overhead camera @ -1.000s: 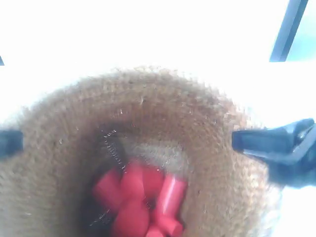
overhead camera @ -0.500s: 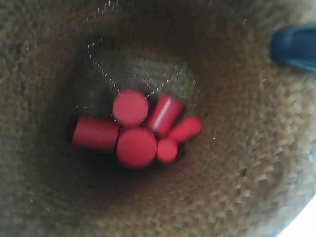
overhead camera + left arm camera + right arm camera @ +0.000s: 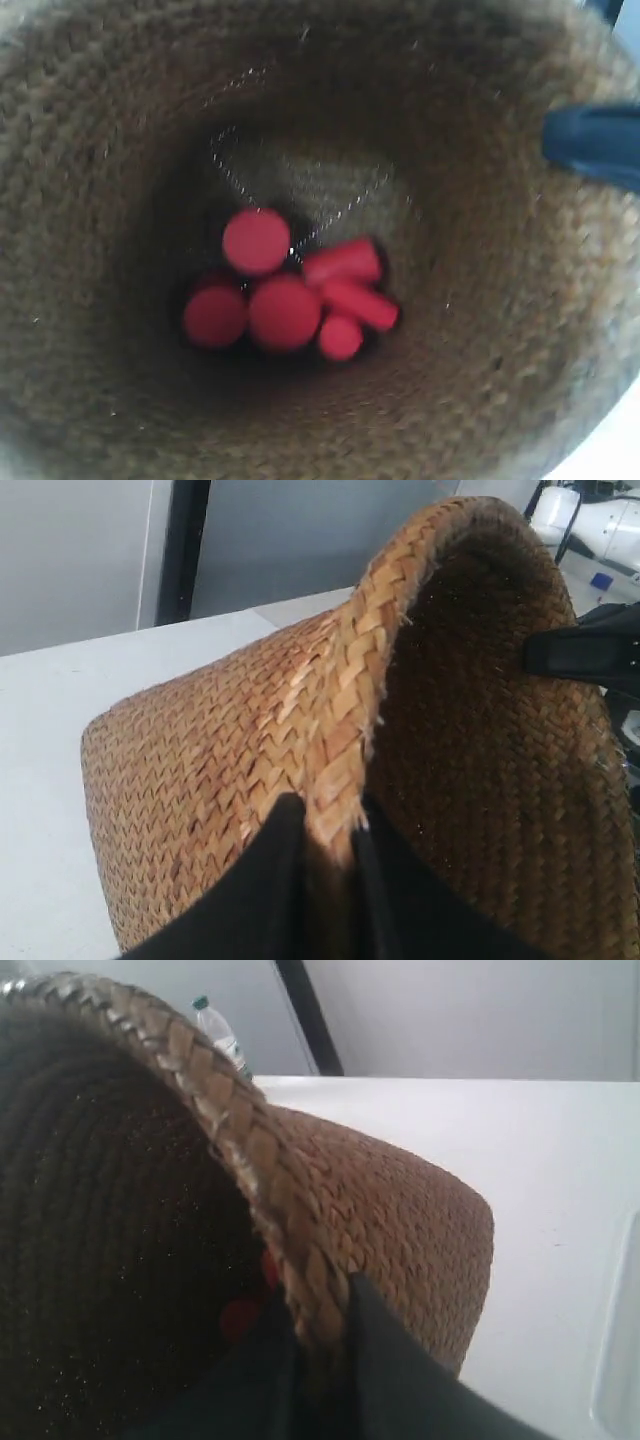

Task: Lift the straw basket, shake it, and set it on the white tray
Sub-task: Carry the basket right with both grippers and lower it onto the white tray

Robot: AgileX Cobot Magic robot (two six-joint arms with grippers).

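The straw basket (image 3: pixel 500 350) fills the exterior view, seen from above into its dark inside. Several red cylinders (image 3: pixel 285 310) lie at its bottom. My left gripper (image 3: pixel 325 815) is shut on the braided rim, one finger outside and one inside the basket (image 3: pixel 200 770). My right gripper (image 3: pixel 318 1300) is shut on the opposite rim of the basket (image 3: pixel 400 1210) in the same way. A dark gripper finger (image 3: pixel 590 145) shows over the rim at the exterior view's right. The white tray (image 3: pixel 615 1360) shows only as a low raised edge on the table.
A white table (image 3: pixel 60 710) lies under the basket. A plastic water bottle (image 3: pixel 218 1030) stands beyond the basket's rim. A dark vertical post (image 3: pixel 185 550) stands behind the table against a grey wall.
The basket has come up close to the exterior camera and now fills that view. The red cylinders have tumbled into a new arrangement at its bottom.
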